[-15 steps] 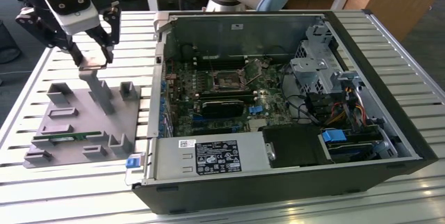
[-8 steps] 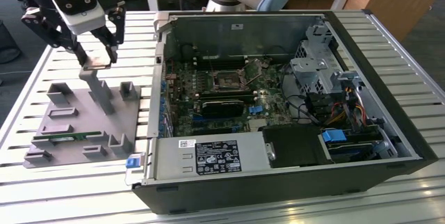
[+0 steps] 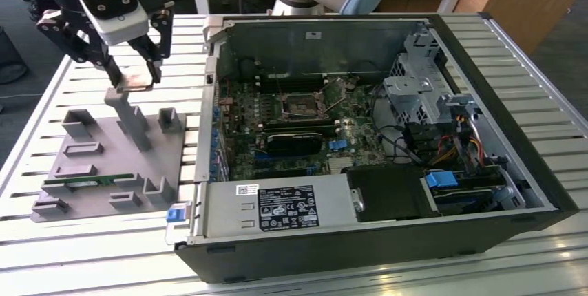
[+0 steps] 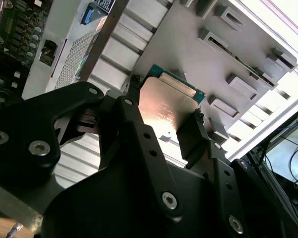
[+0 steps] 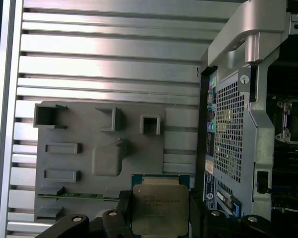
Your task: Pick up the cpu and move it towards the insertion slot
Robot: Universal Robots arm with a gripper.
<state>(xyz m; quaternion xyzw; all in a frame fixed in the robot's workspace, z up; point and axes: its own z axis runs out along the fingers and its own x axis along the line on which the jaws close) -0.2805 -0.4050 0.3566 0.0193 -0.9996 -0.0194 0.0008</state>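
While the gripper is clamped on the cpu, holding it flat directly over the grey fixture plate, I judge the insertion slot to lie lower than the gripper and well apart sideways, inside the open computer case.

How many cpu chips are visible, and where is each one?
1. The cpu is clamped in the claw above the grey tray, at the exterior view's left of the computer case. Another could lie hidden inside the case.
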